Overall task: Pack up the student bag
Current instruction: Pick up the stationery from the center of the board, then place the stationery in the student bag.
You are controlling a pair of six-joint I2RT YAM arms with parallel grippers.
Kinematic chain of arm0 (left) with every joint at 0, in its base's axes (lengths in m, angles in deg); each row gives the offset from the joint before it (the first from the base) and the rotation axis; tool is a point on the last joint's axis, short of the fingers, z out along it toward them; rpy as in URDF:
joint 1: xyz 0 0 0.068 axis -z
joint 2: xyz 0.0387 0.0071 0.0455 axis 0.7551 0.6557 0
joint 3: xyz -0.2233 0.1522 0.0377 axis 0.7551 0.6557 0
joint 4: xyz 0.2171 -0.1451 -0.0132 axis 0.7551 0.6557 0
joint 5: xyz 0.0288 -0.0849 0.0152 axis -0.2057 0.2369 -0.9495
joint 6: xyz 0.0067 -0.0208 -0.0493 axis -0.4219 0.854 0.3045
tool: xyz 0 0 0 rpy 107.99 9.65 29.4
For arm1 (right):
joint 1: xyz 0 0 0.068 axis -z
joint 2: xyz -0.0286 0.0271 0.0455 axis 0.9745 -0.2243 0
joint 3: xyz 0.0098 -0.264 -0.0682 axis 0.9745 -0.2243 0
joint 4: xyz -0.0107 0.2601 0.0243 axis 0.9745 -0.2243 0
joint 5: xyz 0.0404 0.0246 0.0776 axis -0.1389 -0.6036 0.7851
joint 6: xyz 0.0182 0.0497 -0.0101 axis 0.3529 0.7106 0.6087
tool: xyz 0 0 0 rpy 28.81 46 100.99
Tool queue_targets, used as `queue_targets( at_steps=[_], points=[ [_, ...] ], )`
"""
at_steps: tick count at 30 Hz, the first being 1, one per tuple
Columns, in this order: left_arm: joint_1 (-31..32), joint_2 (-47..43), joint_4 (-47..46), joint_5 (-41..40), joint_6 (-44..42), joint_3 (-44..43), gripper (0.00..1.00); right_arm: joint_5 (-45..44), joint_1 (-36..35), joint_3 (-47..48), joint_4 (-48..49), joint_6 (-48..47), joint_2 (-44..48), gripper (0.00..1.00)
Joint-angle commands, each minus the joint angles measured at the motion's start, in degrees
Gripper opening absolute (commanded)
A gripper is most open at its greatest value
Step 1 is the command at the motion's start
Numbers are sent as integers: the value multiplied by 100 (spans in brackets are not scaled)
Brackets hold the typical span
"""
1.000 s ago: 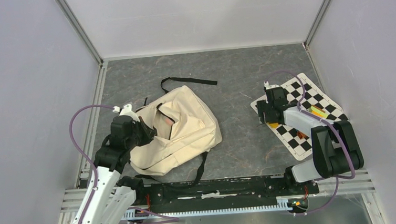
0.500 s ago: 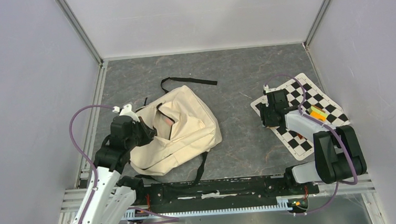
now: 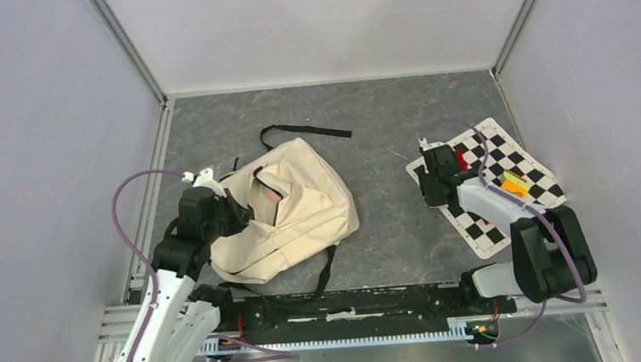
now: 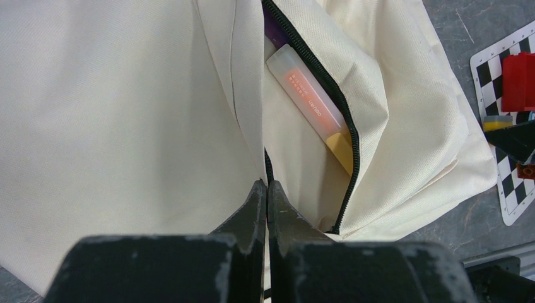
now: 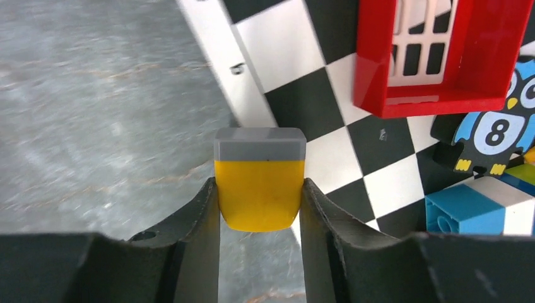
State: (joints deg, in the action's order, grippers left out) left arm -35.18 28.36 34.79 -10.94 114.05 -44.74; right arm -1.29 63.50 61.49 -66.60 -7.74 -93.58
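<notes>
I'm pinching the bag (image 4: 94, 95) in the left gripper (image 4: 266, 189), clamping a yellow block (image 5: 260, 170) in the right gripper (image 5: 260, 186).

place: lab test cell | cues: plain panel walls (image 3: 40, 124), aluminium rails (image 3: 129, 48), checkerboard mat (image 3: 502, 144)

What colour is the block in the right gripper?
The block is yellow with a grey end; right wrist view shows it best.

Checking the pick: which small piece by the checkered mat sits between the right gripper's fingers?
The yellow piece with the grey cap; the red window frame, owl and blue block lie apart.
</notes>
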Motion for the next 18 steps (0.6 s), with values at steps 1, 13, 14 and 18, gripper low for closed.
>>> queue_targets(
  at_steps=[1, 13, 14, 18],
  points=[
    [-66, -74, -213, -222, -231, -177, 2, -213, -675, 689, -374, 94, 649, 0],
    [-66, -63, -204, -256, -224, -174, 2, 464, -3764, 2792, -204, 1045, -35, 0],
    [-66, -64, -204, -257, -226, -168, 2, 455, -3986, 3007, -200, 1043, -202, 0],
    [-66, -71, -204, -241, -231, -178, 2, 531, -4684, 3817, -255, 920, -1015, 0]
  ],
)
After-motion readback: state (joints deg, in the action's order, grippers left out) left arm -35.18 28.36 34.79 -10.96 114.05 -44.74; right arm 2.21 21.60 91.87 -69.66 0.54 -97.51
